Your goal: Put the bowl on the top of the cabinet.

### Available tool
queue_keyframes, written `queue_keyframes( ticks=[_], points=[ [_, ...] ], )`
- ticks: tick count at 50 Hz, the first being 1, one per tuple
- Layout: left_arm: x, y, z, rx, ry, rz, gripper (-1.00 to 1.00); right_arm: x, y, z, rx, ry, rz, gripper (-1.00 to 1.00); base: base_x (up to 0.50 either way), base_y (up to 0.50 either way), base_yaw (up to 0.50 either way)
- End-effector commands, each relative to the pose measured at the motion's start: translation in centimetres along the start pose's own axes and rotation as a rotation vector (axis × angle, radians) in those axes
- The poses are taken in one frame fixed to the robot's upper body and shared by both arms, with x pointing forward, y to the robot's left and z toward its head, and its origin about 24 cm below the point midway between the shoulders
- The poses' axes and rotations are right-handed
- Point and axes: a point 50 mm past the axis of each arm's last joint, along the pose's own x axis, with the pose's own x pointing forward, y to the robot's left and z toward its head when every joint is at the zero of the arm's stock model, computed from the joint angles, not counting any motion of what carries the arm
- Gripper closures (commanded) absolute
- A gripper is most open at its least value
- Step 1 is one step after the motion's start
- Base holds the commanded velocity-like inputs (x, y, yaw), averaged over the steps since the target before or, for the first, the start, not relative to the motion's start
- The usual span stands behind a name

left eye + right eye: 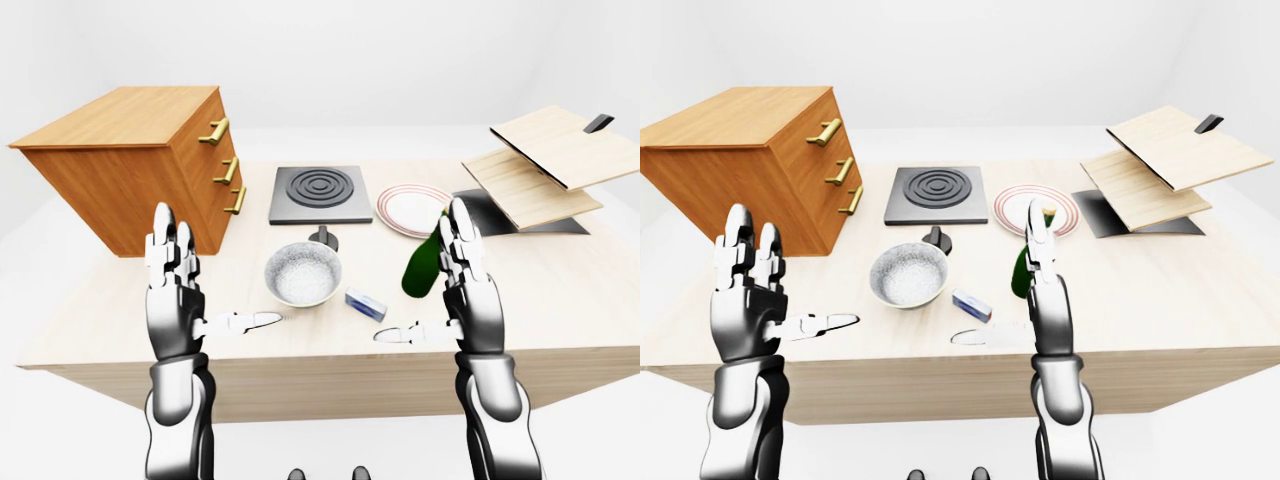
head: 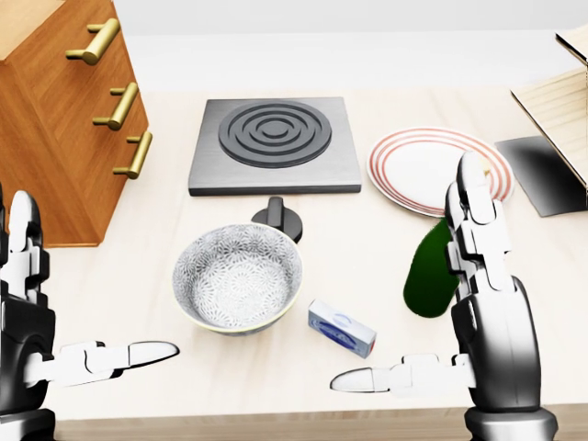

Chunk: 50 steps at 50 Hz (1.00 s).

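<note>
A grey patterned bowl (image 2: 239,277) sits upright on the pale wooden table (image 2: 184,230), just below a black knob. The brown wooden cabinet (image 1: 130,160) with brass drawer handles stands at the left of the table, and its flat top (image 1: 120,115) is bare. My left hand (image 1: 798,272) is raised to the left of the bowl, open, fingers up and thumb pointing toward the bowl without touching it. My right hand (image 1: 998,277) is raised to the right of the bowl, open too, partly hiding a green bottle. Neither hand holds anything.
A green bottle (image 2: 427,271) leans behind my right hand, a small blue-white box (image 2: 342,329) lies beside the bowl. Above are a black knob (image 2: 277,219), a dark stove plate (image 2: 274,142) and a red-rimmed plate (image 2: 432,170). Wooden boards (image 1: 545,165) overhang the right.
</note>
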Motion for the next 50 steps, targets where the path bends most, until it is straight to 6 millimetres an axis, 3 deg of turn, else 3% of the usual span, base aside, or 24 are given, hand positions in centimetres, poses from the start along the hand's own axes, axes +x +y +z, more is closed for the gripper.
queue_keyframes(
  ticks=[1, 32, 43, 44, 50],
  points=[
    [0.1, 0.2, 0.3, 0.006, -0.012, 0.005, -1.0, -0.1, 0.1, 0.0, -0.008, 0.003, -0.002, -1.0, 0.0, 0.5, 0.0],
    [0.1, -0.1, -1.1, 0.012, 0.043, 0.002, -1.0, 0.4, -0.2, 0.1, 0.0, -0.015, 0.004, -1.0, 0.0, 0.5, 0.0],
    [-0.1, 0.0, 0.2, 0.01, -0.006, 0.006, -1.0, 0.2, -0.2, 0.2, 0.001, -0.015, -0.001, -1.0, 0.0, 0.5, 0.0],
    [-0.1, 0.0, 0.4, 0.01, -0.015, 0.007, -1.0, 0.1, -0.1, -0.5, 0.001, 0.017, -0.001, -1.0, 0.0, 0.5, 0.0],
    [-0.2, 0.2, 0.8, 0.007, -0.029, 0.004, -1.0, 0.2, 0.2, 0.2, 0.002, -0.015, 0.006, -1.0, 0.0, 0.5, 0.0]
  ],
)
